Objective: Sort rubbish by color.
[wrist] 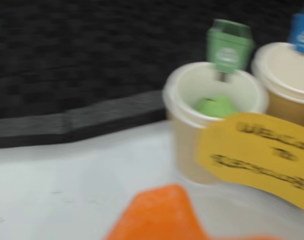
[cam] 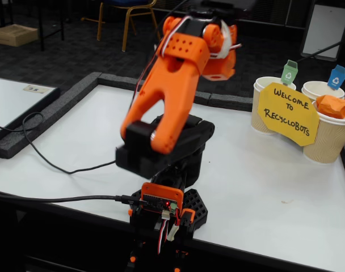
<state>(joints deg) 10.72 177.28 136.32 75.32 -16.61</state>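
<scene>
A green paper wad (wrist: 215, 106) lies inside the white cup (wrist: 192, 95) that carries the green tag (wrist: 229, 45). An orange wad (cam: 333, 105) sits on top of the brown ribbed cup (cam: 327, 139) at the right edge of the fixed view. My gripper (cam: 217, 39) is raised high above the table, to the left of the cups and well apart from them. The blurred wrist view shows only one orange finger (wrist: 159, 212) at the bottom edge. Nothing shows between the jaws, and whether they are open or shut cannot be made out.
A yellow "Welcome to Recyclobots" sign (cam: 289, 113) leans against the cups. Another white cup (cam: 320, 89) with a blue tag (cam: 336, 77) stands behind. A black raised border (cam: 42, 122) frames the white table (cam: 263, 187). A cable (cam: 53, 164) trails at the left.
</scene>
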